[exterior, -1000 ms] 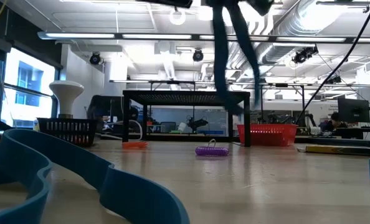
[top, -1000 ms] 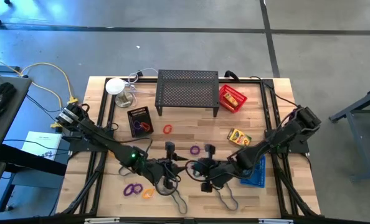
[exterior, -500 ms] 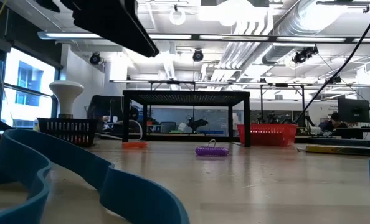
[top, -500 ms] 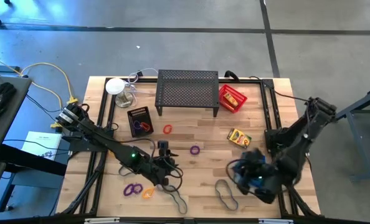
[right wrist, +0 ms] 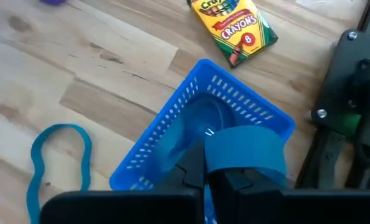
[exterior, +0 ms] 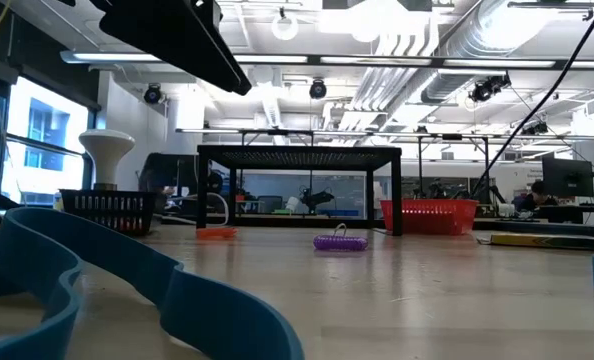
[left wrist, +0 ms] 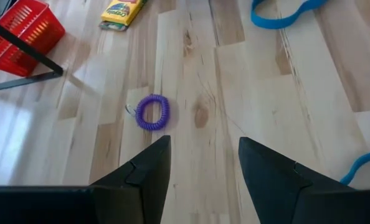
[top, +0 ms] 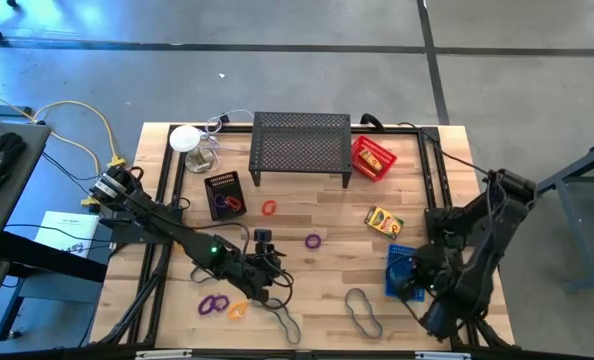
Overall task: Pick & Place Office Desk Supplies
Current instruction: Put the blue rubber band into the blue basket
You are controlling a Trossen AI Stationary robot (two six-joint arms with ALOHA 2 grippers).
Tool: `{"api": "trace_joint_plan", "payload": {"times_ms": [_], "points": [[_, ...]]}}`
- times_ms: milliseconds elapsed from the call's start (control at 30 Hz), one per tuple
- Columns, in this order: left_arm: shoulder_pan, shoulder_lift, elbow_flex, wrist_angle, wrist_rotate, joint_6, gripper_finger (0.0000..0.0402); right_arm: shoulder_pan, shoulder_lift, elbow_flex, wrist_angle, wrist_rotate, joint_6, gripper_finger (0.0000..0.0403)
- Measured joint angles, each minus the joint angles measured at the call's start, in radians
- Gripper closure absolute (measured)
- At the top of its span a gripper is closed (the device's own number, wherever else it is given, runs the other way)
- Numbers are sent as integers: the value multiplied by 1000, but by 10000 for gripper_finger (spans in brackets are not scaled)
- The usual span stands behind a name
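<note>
My right gripper (right wrist: 207,165) is shut on a blue rubber-band loop (right wrist: 244,149) and hangs over the blue mesh tray (right wrist: 172,143) near the table's right edge (top: 409,272). A yellow crayon box (right wrist: 232,25) lies just beyond the tray. My left gripper (left wrist: 203,168) stands open above the table's middle (top: 264,242), pointing at a purple coil ring (left wrist: 152,112) that lies flat on the wood. Two more loops (top: 362,312) (top: 285,320) lie near the front edge. My right gripper pinches the blue loop between its two shut fingers, coming steeply from above. A broad stretch of the band (right wrist: 247,146) shows right in front of the fingertips. The band hangs over the tray's opening; whether its lower end rests in the tray, I cannot tell.
At the back stand a black perforated stand (top: 301,148), a red tray (top: 373,157), a black tray (top: 224,195) and a glass object with a white top (top: 192,145). An orange-red ring (top: 269,208) lies mid-table. Purple and orange rings (top: 222,306) lie front left.
My right gripper has swung from the table's middle toward the right edge with the blue loop and has turned about on the way. It now hangs over the blue tray. The loop has left the low view. My left gripper has tipped and turned a little toward the purple ring.
</note>
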Motion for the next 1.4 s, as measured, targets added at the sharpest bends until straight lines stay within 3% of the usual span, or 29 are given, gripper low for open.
{"api": "trace_joint_plan", "payload": {"times_ms": [367, 733, 1133, 1400], "points": [[12, 0, 0, 3, -10, 44, 221, -87, 104, 0, 125, -207, 13, 400], [10, 0, 0, 8, 12, 21, 221, -191, 121, -8, 221, -259, -40, 400], [3, 0, 0, 8, 109, -32, 221, -256, 123, -251, 489, -372, -213, 400], [-4, 0, 0, 7, 109, -25, 221, -255, 81, -227, 475, -391, -308, 399]]}}
